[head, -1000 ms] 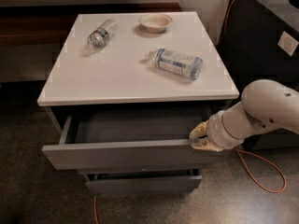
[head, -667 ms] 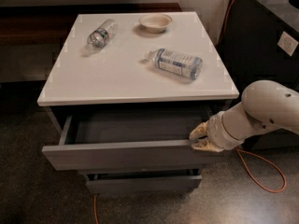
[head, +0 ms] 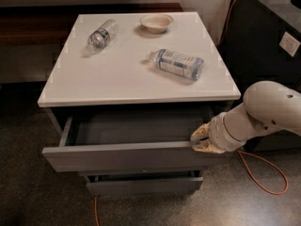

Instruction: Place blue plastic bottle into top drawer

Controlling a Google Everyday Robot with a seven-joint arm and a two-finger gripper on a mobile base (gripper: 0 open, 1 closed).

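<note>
Blue plastic bottle [head: 178, 64]: clear ribbed cylinder with a blue-white label, lying on its side toward the right edge of the smooth white surface [head: 113, 81]. Slim clear bottle [head: 101, 34] lies near the back left corner. Shallow round cream bowl [head: 156, 22] sits at the back edge. Top drawer [head: 122, 157], flat grey front, is pulled open with a grey inside. Hand [head: 203, 141] is at the right end of the drawer front; it is slightly spread. Orange cable [head: 269, 173] is on the speckled floor.
</note>
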